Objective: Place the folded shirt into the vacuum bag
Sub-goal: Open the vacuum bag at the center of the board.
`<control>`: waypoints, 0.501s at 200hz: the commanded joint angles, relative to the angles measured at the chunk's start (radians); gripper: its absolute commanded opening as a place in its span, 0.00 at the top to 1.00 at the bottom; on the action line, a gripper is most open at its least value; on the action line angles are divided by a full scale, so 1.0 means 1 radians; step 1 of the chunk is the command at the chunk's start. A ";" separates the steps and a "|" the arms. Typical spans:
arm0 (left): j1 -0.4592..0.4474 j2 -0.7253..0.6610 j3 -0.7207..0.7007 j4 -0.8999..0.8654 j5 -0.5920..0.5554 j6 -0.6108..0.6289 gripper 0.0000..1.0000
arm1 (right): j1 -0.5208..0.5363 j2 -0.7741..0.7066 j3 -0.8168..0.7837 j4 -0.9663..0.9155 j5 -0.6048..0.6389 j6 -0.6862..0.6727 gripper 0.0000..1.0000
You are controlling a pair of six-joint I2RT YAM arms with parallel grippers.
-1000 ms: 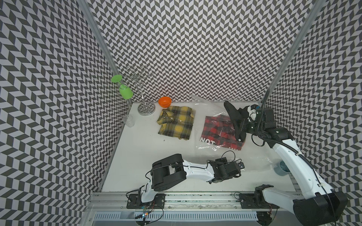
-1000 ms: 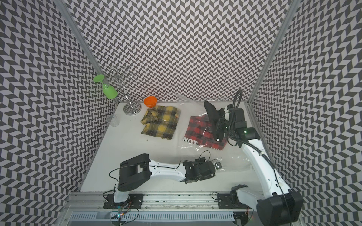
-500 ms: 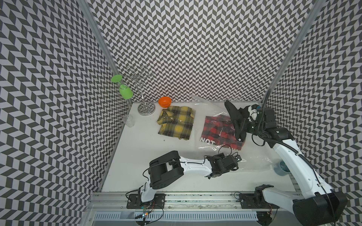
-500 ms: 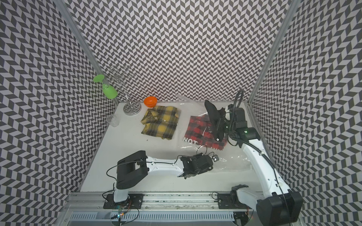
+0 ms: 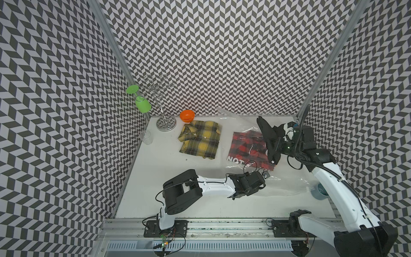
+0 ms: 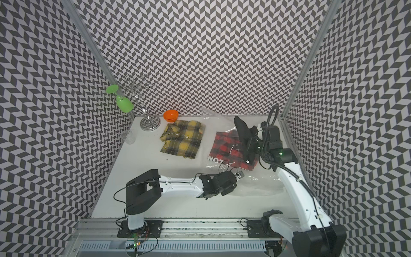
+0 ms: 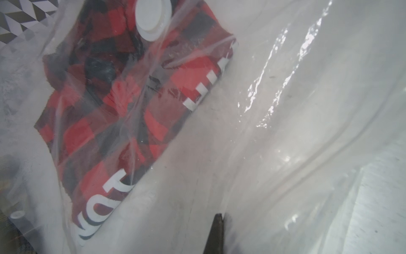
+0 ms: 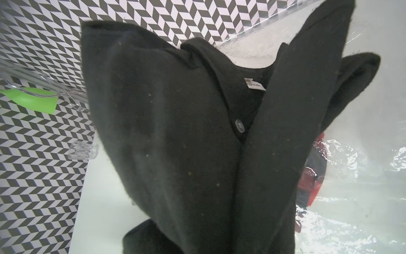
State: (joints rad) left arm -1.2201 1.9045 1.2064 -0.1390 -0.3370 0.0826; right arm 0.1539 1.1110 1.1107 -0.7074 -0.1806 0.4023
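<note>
The vacuum bag (image 5: 287, 178) (image 6: 262, 180) lies clear and crinkled on the right half of the table. A red plaid shirt (image 5: 246, 144) (image 7: 123, 105) is inside it, under the round white valve (image 7: 152, 17). My right gripper (image 5: 279, 139) (image 6: 252, 140) is shut on a black folded shirt (image 5: 268, 135) (image 8: 197, 143), held above the red one; the fabric hides its fingers. My left gripper (image 5: 263, 177) (image 7: 217, 220) is low at the bag's near edge, with its jaws shut on the film.
A yellow plaid folded shirt (image 5: 200, 139) lies at mid-table. Behind it are an orange bowl (image 5: 187, 115), a wire glass stand (image 5: 165, 124) with a green glass (image 5: 142, 104), and a clear cup (image 5: 146, 136) by the left wall. A blue-grey cup (image 5: 320, 191) sits at the front right.
My left gripper has moved a little at the bag's near edge and its jaws have closed on the film. The right arm and black shirt have stayed put.
</note>
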 commanded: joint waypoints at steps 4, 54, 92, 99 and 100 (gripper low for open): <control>0.036 -0.067 -0.010 0.044 0.052 -0.049 1.00 | 0.004 -0.039 0.075 -0.057 -0.005 -0.020 1.00; 0.196 -0.156 0.072 0.011 0.186 -0.231 1.00 | 0.184 -0.071 0.172 -0.266 0.089 0.011 1.00; 0.322 -0.131 0.181 -0.038 0.370 -0.312 1.00 | 0.306 -0.078 0.263 -0.319 0.034 0.070 1.00; 0.329 -0.128 0.193 -0.041 0.382 -0.311 1.00 | 0.342 -0.083 0.258 -0.314 0.025 0.095 1.00; 0.330 -0.127 0.195 -0.042 0.384 -0.311 1.00 | 0.348 -0.083 0.255 -0.313 0.023 0.099 1.00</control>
State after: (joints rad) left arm -0.9180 1.7840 1.3449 -0.1513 -0.0711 -0.1673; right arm 0.4255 1.0622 1.3273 -1.0271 -0.1329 0.4351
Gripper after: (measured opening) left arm 0.043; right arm 0.141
